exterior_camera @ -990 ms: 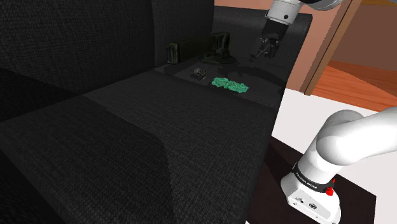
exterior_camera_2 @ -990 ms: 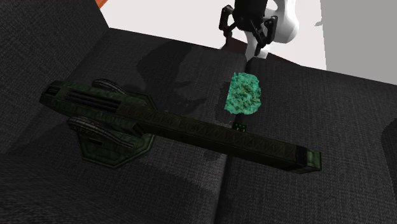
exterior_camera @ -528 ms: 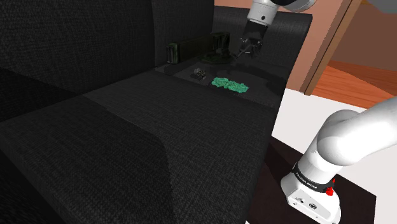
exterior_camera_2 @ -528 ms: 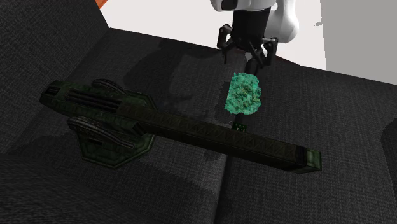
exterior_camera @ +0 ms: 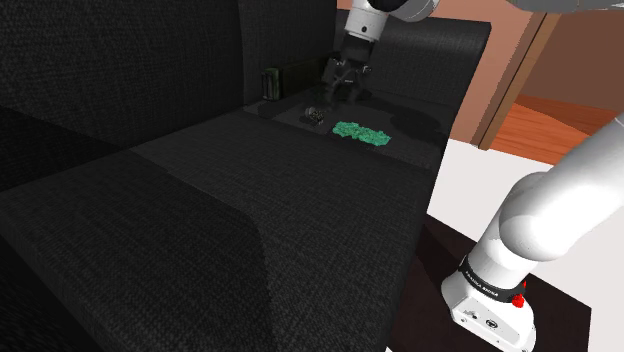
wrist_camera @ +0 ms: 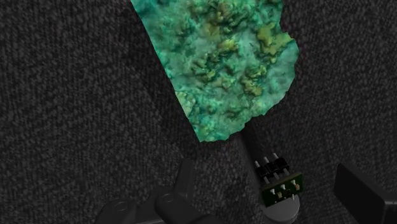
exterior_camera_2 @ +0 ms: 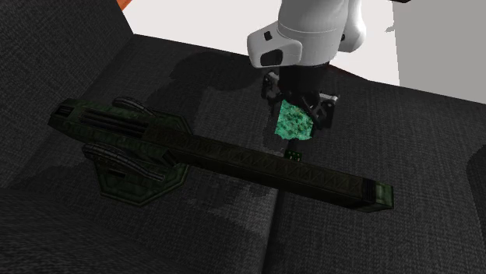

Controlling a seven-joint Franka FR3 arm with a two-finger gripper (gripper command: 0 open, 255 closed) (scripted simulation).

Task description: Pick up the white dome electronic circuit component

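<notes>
Dark sofa seat [exterior_camera: 250,200] carries the dome component [wrist_camera: 278,188] just beside a green patch [wrist_camera: 222,57]. Approach step: the pincer [exterior_camera_2: 302,110] hovers above, spread; next, descend and straddle it.

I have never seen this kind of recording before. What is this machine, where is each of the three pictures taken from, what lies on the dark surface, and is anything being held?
The machine is a white robot arm ending in a black two-finger gripper. One picture looks down from beside and behind the arm. The second faces the arm from across the surface. The third comes from a camera on the hand, looking along the fingers.

The surface is a black fabric sofa. On it lie a rough flat green patch, a long dark green gun-like model and a small dark component with pins and a pale dome, which is the thing to pick up.

The gripper hangs above the patch and the component with its fingers apart, holding nothing.
</notes>
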